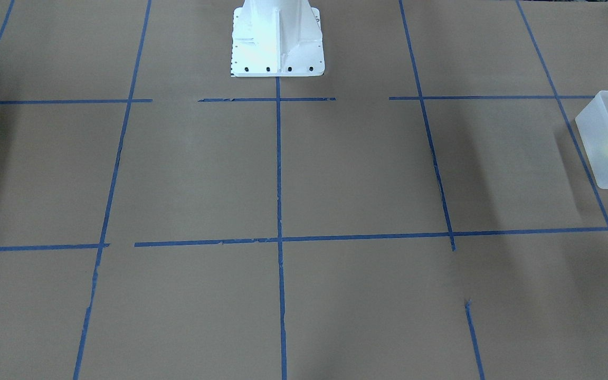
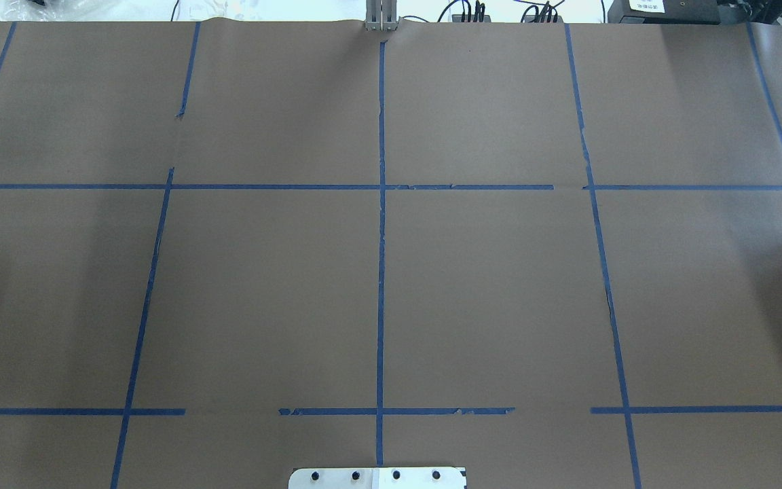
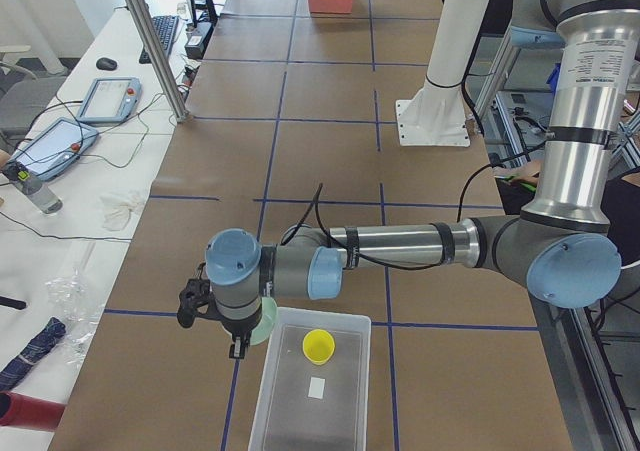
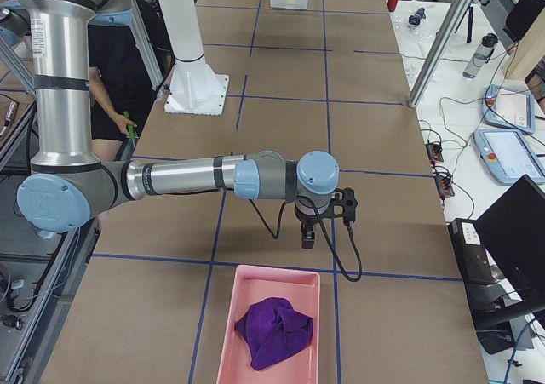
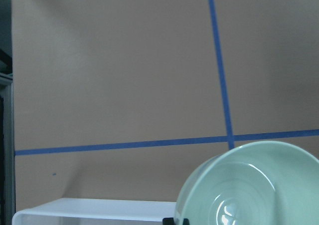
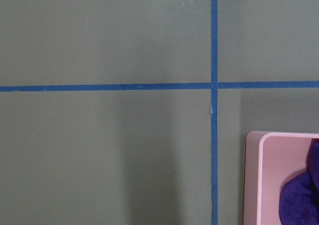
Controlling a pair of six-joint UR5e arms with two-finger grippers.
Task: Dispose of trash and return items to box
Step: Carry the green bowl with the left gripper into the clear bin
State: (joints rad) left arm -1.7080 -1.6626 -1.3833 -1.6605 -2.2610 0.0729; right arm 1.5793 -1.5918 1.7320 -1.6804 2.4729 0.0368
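Covering the table is brown paper gridded with blue tape, says the first, and the white base stands at its edge. Where are the arms?

The left arm stretches low across the table to the bin at one end, the second answers. The right arm does the same at the other end. Its gripper hangs over bare paper, just short of the pink tray.

Are that gripper's jaws apart or together?

That cannot be told. Its wrist view shows no fingers, only the tray's corner and the purple cloth lying in the tray.

And the left gripper?

It appears clamped on a pale green bowl. The bowl hangs tilted at the bin's corner with its inside turned to the wrist camera, and a dark fingertip shows at its rim. Whether the bowl is over the bin or just beside it cannot be told.

Where is the cup?

The yellow cup sits inside the bin, toward the end nearer the arm. A small white label shows just beside it.
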